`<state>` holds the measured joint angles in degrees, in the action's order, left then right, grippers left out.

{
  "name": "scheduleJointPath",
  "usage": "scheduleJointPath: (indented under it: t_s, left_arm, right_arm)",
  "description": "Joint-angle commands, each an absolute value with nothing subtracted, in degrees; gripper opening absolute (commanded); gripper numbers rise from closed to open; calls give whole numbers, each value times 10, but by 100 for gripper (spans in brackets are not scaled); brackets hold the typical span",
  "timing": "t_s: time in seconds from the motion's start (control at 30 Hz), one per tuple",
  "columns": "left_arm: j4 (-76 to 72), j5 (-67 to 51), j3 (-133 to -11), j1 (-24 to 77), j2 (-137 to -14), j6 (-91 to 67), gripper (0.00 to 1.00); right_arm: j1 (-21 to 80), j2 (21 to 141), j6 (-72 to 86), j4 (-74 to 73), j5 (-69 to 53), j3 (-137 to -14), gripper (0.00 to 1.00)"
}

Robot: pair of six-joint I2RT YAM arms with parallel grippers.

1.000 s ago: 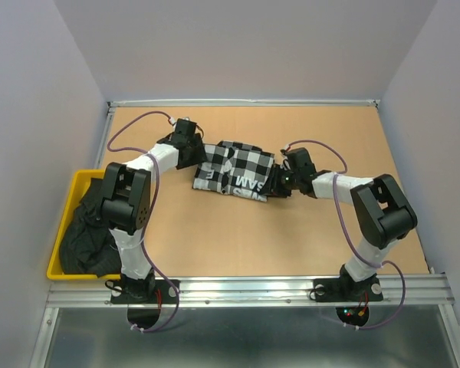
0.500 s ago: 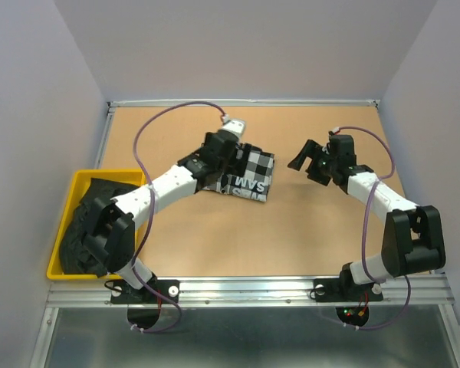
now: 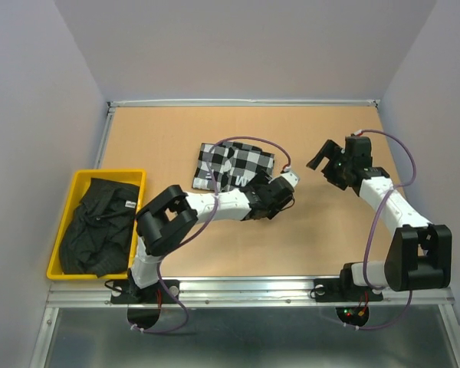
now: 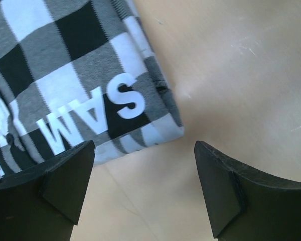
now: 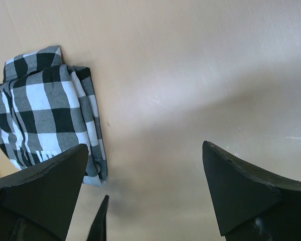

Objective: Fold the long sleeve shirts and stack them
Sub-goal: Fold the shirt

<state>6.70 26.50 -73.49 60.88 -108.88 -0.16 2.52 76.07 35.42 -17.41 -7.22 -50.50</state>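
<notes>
The black-and-white check shirt [image 3: 234, 162] lies folded in a compact rectangle mid-table. In the left wrist view its near corner [image 4: 65, 75] shows white lettering on a black band. My left gripper [image 3: 272, 198] hovers at that near right corner, open [image 4: 144, 145], with the shirt's near edge between its fingertips. Over to the right of the shirt, well apart from it, my right gripper [image 3: 326, 157] is raised and open [image 5: 145, 145]. Its camera sees the checked shirt [image 5: 45, 110] at the left. The plain black shirt [image 3: 100, 226] lies crumpled in the yellow bin.
The yellow bin [image 3: 100, 173] sits at the table's left edge, beside the left arm's base. A metal rail [image 3: 245, 102] borders the far edge and grey walls close in on three sides. A purple cable [image 3: 249, 142] loops over the checked shirt.
Both grippers have left the checked shirt's ends and opened. The left arm swung from the shirt's far left to its near right corner. The right arm drew back to the right.
</notes>
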Motion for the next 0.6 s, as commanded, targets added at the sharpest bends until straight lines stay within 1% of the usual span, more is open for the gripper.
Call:
scheduleJointPath:
  t_s: [0.0,0.17,0.27,0.3,0.33,0.4,0.57]
  left_arm:
    - [59,330,-780,628,-1111,43,90]
    - [57,344,-795,635,-1144,53,88]
    - [57,377,-805,635,-1175,54,82]
    - [57,377,-805,635,-1179,54,82]
    - [57,387,-809,635,-1185,56,78]
    - [58,394,-813,635,-1192,64,75]
    - [64,412,-813,635,-1200,75,73]
  right_arm:
    - [19,737,350,-185,-57,-497,100]
    - [18,734,348,-187,-59,-494,100]
    - [17,732,345,-187,-65,-493,100]
    - [17,732,343,-187,-65,-493,100]
    - [18,732,342,-187,-68,-492,100]
    - [17,732,341,-187,-68,-493,100]
    - [16,731,340,-187,-70,-491,100]
